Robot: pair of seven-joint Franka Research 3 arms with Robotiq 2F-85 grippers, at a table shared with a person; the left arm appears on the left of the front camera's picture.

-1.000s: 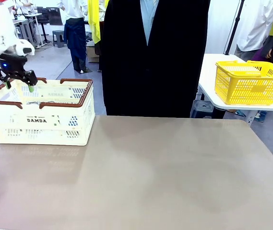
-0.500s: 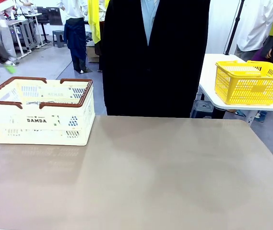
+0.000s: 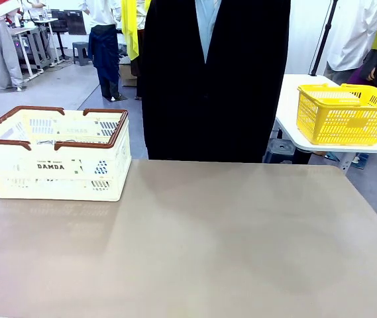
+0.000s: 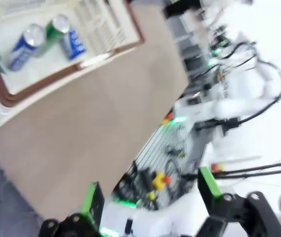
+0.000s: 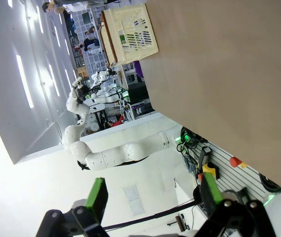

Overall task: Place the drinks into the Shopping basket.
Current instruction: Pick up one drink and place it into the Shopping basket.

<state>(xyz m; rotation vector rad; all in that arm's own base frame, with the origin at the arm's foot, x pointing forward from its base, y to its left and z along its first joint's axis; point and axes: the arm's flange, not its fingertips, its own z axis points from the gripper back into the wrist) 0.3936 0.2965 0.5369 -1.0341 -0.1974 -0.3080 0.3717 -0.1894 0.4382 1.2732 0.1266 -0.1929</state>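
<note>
Between the left jaws, which stand spread and empty, nothing is held; beyond them lies bare counter, and farther off, up and to the left of the jaws, the Shopping basket. Inside it the drinks lie on their sides, two blue cans touching a green can, long axes slanting across the basket floor. The right jaws are likewise spread and empty, with the basket well beyond them across the counter. Judging by this, the cans are already placed and the left arm is the nearer one.
</note>
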